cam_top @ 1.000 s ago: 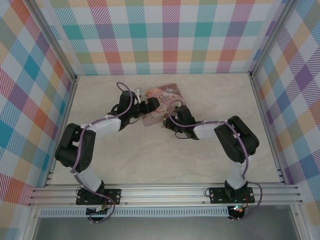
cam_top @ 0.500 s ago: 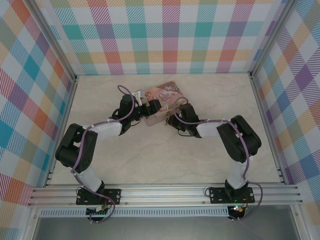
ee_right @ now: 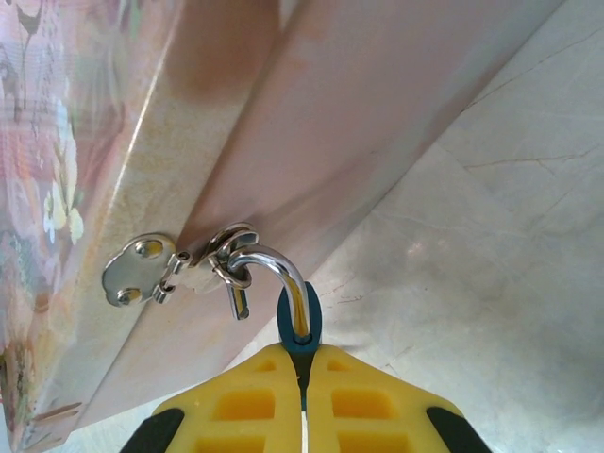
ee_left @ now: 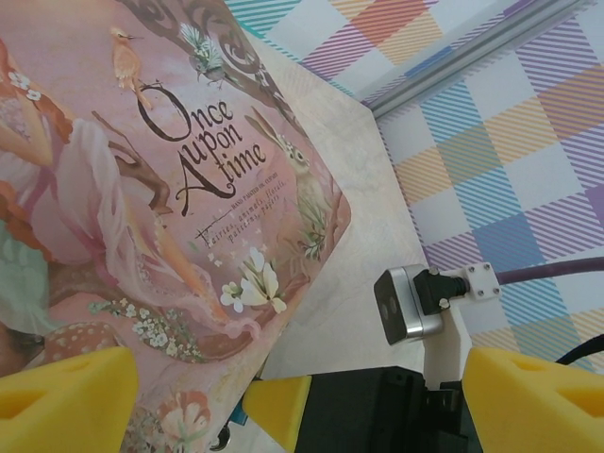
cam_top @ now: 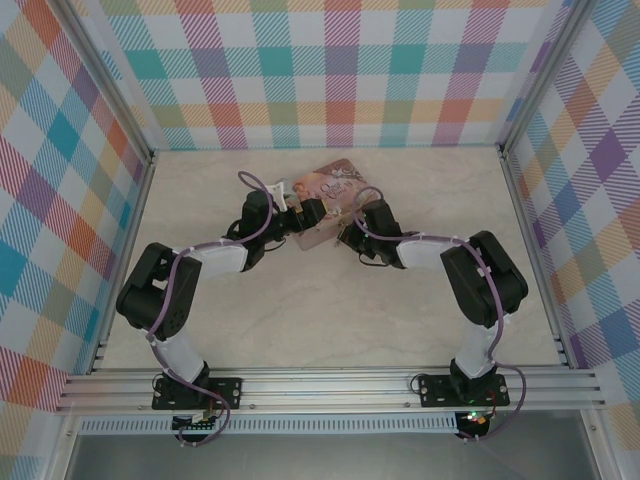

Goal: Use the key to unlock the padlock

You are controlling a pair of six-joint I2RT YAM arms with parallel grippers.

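**Plaid walls (cam_top: 340, 70), a tiny lock in a firm pinch**

On the pale table (ee_right: 491, 283), the right gripper (ee_right: 302, 366) is clamped on the teal padlock (ee_right: 300, 323). Its shackle (ee_right: 276, 264) hangs through the hasp (ee_right: 142, 269) of the pink box (ee_left: 170, 189). The left gripper (ee_left: 302, 401) spreads its fingers wide over the box. Light, rigid and probably slick, the lock is best held by its flat sides.

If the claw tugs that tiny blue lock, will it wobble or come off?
The padlock probably won't come off: its silver shackle hooks through the hasp on the box. It would likely swing loosely there when pushed. Small and smooth-looking, it might slip in the right claw, which pinches it.
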